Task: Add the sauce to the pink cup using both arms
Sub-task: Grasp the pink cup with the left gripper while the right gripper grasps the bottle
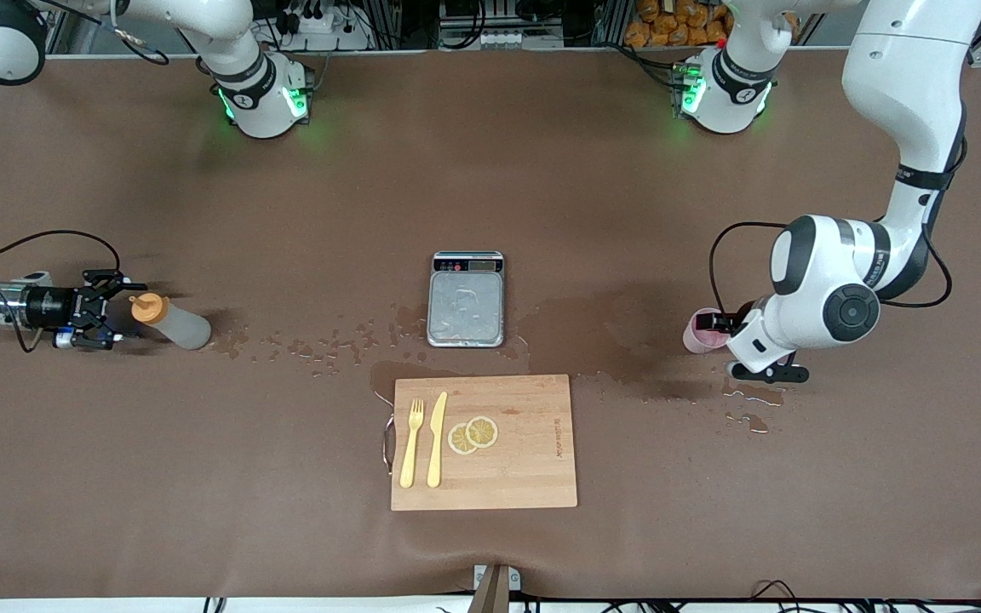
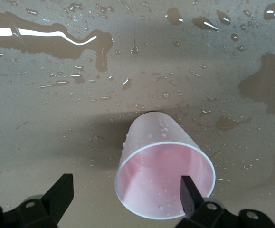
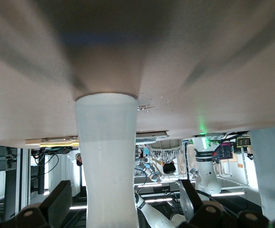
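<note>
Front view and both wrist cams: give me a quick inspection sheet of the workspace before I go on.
Surface: brown table wet, puddles by scale and cup.
Job's things: sauce bottle standing upright at the right arm's end; pink cup upright at the left arm's end.
Clutter: scale; cutting board with fork, knife, lemon slices.
Grippers: right gripper open at bottle's cap; left gripper open around cup.
Cables: black loops on both wrists.
Surroundings: racks along the arms' bases.
</note>
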You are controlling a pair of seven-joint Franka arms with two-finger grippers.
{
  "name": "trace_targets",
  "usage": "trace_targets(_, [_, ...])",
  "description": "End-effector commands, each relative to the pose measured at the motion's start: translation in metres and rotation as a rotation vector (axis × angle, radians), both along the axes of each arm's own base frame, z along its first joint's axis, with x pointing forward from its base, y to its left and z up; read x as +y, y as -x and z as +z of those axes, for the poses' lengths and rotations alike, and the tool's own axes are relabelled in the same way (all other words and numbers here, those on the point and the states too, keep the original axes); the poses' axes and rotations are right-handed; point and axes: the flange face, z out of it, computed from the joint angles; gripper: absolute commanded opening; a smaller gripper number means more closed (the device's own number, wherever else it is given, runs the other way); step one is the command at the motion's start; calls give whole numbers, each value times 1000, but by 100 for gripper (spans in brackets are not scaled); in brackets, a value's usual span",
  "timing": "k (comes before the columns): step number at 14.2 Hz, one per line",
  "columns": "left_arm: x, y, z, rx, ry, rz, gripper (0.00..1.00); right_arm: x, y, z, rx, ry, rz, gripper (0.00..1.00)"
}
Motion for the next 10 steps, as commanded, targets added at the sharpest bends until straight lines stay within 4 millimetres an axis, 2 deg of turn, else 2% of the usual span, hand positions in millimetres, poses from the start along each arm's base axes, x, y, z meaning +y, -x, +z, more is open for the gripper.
trace_targets(1, [0, 2, -3, -3, 8, 21, 57, 13, -13, -6, -8, -29, 4, 100])
trace_targets(2, [0, 3, -3, -1, 7, 23, 33, 16, -13, -14, -12, -55, -16, 100])
trace_targets(3, [1, 3, -4, 3, 7, 24, 2, 18, -14, -15, -22, -67, -26, 100])
trace_targets(7, [0, 3, -3, 2, 10, 12, 0, 41, -24, -20, -26, -69, 16, 100])
trace_targets(10, [0, 2, 3, -3, 9, 9, 0, 46, -27, -24, -27, -60, 18, 100])
